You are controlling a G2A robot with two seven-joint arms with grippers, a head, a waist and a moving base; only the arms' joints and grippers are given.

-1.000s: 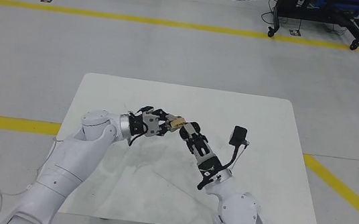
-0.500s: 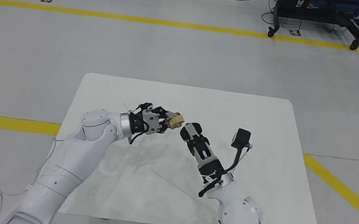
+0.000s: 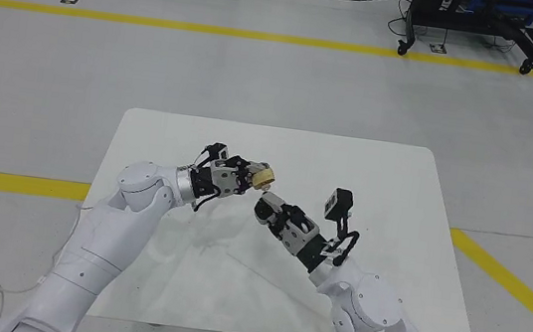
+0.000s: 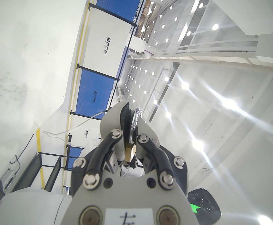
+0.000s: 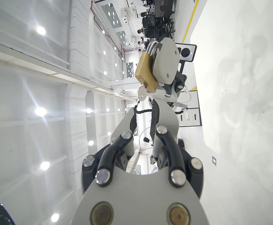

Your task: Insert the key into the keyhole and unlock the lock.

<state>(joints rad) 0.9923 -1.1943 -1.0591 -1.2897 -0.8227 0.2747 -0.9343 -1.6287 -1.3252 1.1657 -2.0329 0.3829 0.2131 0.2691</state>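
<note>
So, looking at the left claw [image 3: 249, 174] clenched tight on a blocky brass padlock [image 3: 263, 177], held up over the white rectangular table [image 3: 396, 172]. Got a small silver metal key [image 5: 141, 94] stuck into the padlock's bottom end, poking out just ahead of the right claw [image 3: 264, 206]. Seeing that right claw released, fingers [image 5: 166, 119] a bit apart, gripping nothing, pointed at the left claw from close by.
</note>
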